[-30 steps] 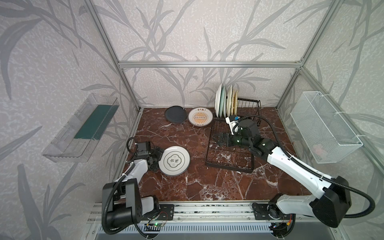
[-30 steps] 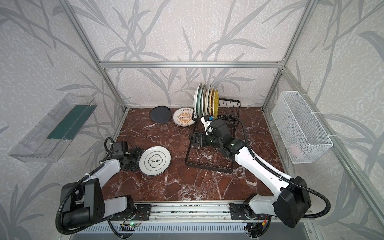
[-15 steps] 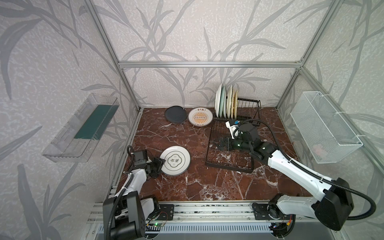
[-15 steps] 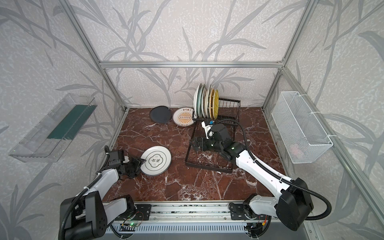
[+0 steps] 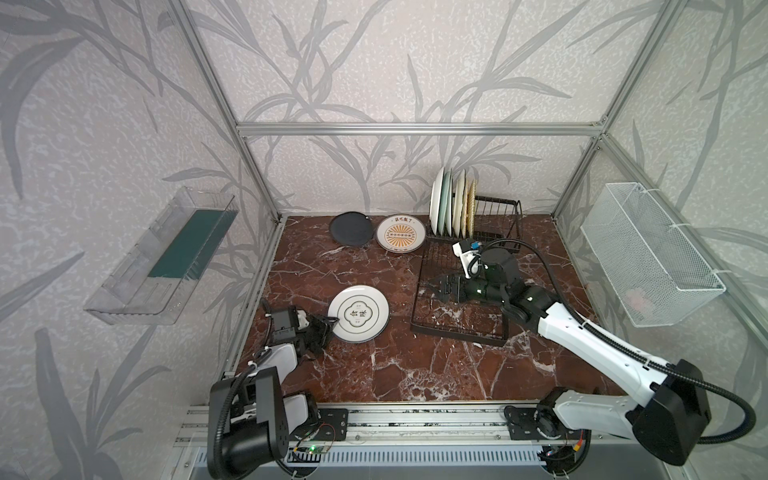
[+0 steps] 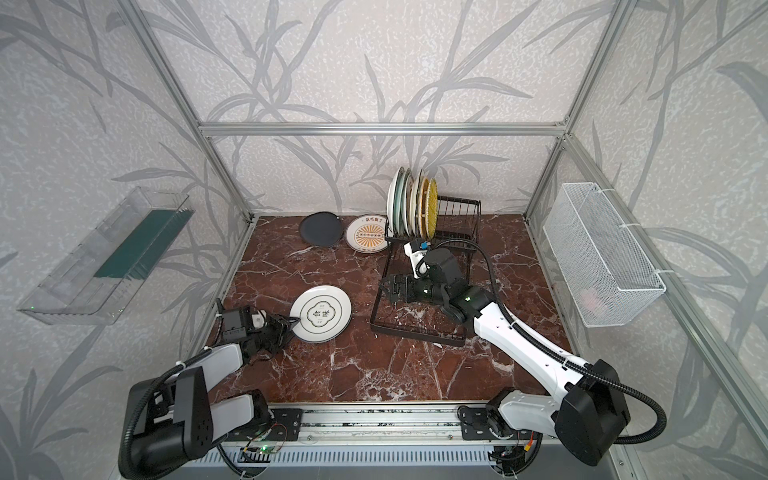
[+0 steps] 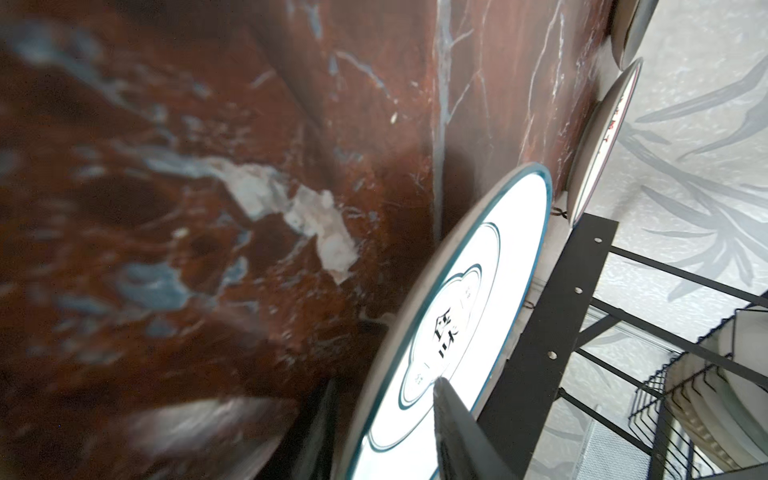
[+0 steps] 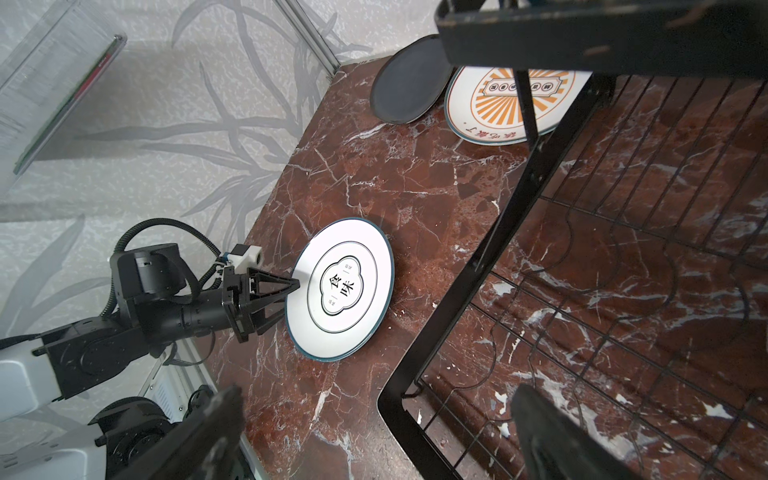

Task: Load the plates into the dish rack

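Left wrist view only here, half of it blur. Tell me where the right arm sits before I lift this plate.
Observer: Its fingers hang open above the rack tray, at its left edge, clear of your plate.
Operator: Count the plates on the table.
Observer: Three: yours, a black plate and a sunburst plate at the back.
Operator: Report free slots.
Observer: Racked plates crowd the left end of the slots in a top view; the rest is bare.
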`<state>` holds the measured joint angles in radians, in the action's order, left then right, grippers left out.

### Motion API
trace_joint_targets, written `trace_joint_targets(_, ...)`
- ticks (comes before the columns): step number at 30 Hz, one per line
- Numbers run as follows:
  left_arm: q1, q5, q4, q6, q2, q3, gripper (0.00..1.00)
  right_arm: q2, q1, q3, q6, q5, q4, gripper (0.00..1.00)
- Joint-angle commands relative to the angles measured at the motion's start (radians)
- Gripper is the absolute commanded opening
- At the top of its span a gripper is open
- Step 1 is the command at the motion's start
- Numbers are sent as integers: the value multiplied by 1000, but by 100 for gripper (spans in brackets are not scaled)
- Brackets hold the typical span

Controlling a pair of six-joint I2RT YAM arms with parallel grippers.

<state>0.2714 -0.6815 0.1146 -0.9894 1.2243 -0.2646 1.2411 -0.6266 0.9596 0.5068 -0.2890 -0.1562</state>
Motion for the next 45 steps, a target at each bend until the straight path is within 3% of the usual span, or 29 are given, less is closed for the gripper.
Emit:
trace_joint_targets(1, -6, 27, 28, -23, 73, 53, 38, -12, -4, -7, 12, -19, 30, 99)
trace_joint_targets(8, -11, 25, 134, -32, 129, 67, 30, -17, -4, -5, 12, -10, 21, 99)
trace_joint_targets(21, -31, 36, 269, -76, 166, 76, 1, -26, -21, -10, -20, -10, 18, 99)
trace_joint_targets(26, -33, 31, 267, -116, 107, 57, 0, -39, -44, -15, -69, -21, 36, 99)
trace_joint_targets(29, -34, 32, 187, -128, 32, 11, 0, -47, -53, -19, -110, -34, 49, 99)
trace_joint_targets(36, -34, 115, -275, 28, -151, -253, 0, -67, -73, -37, -210, -15, 109, 99)
trace_joint_targets(45, -41, 104, -631, 151, -101, -612, 0, -48, -165, -57, -476, 64, 258, 99)
